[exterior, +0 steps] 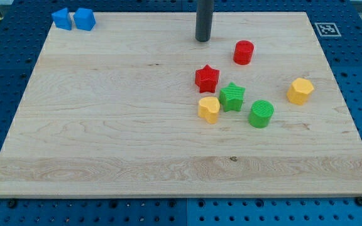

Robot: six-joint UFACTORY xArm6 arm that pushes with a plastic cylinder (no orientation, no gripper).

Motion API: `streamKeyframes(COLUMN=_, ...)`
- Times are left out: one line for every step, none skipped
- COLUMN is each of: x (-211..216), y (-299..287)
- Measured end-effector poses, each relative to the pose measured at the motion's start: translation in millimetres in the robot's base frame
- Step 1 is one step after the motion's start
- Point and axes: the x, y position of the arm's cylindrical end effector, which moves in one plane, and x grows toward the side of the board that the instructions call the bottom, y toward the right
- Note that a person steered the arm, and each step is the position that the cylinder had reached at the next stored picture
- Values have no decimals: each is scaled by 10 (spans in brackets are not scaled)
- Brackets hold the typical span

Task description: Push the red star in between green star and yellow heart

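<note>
You have two blue blocks point(73, 19) touching each other at the board's point(105, 144) top-left corner. Centre-right, the yellow heart point(209, 108) sits just beside the green star point(232, 96), with the red star point(207, 78) close above the two. My tip point(203, 39) stands near the top edge, above the red star and apart from it, touching no block; it is a plain rod with no jaws. Rightward lie a red cylinder point(244, 52), a green cylinder point(261, 113) and a yellow block point(300, 91), which is nearest the right edge.
</note>
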Motion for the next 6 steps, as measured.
streamKeyframes(x=142, y=-10)
streamKeyframes(x=463, y=-61)
streamKeyframes(x=933, y=-116)
streamKeyframes(x=1001, y=-116)
streamKeyframes(x=1154, y=-28)
streamKeyframes(x=1446, y=77)
